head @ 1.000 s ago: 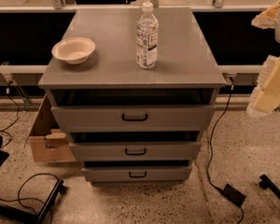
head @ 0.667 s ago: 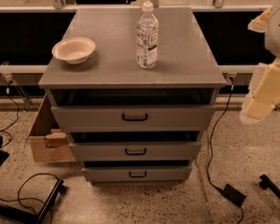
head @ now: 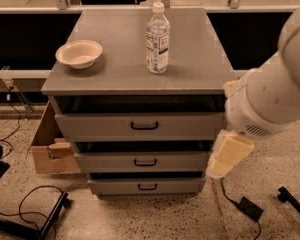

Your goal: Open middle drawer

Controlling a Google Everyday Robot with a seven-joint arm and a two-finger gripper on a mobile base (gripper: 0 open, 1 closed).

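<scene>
Cardboard box [head: 49, 151] on the floor, left of the grey cabinet [head: 210, 86], touching or just beside its side. On the worktop [head: 115, 76]: cream bowl [head: 79, 53] at left, upright water bottle [head: 157, 38] near centre, well apart. Three drawers below. The middle drawer [head: 142, 161] sits between the tall top drawer [head: 140, 126] and the small bottom drawer [head: 147, 186]; its black loop handle [head: 145, 162] is at centre and a dark gap shows above the front. End effector [head: 229, 155] hangs at the cabinet's right edge, level with the middle drawer's right end, well apart from the handle. Open or closed: open. Contact with the cabinet: cannot tell. Nothing seen held. White arm [head: 270, 96] rises to the upper right. Black cable and adapter [head: 250, 209] lie on the floor below.
</scene>
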